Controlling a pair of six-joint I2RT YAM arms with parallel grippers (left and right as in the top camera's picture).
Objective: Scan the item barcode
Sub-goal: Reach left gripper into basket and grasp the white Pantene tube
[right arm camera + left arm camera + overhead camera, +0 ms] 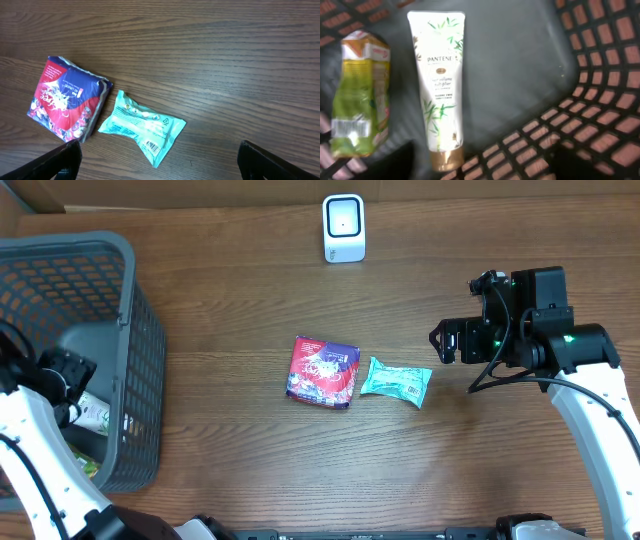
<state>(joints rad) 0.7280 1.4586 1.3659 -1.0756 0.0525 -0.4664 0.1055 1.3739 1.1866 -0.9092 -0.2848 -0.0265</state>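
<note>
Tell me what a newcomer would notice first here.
Mid-table, a red and purple snack packet lies beside a teal foil pouch whose barcode faces up. At the left, a grey mesh basket holds a white Pantene tube and a green pouch; a small white scanner stands at the far edge.

Brown wooden tabletop (230,310) lies open between the grey plastic mesh basket (70,242) and the red-and-purple square packet (322,371), and up to the white boxy scanner (343,227). The teal foil packet (396,380) sits just beside the red one, barely a gap. In the basket, a white tube (437,85) and green-gold pouch (357,95) leave bare floor beyond the tube.
</note>
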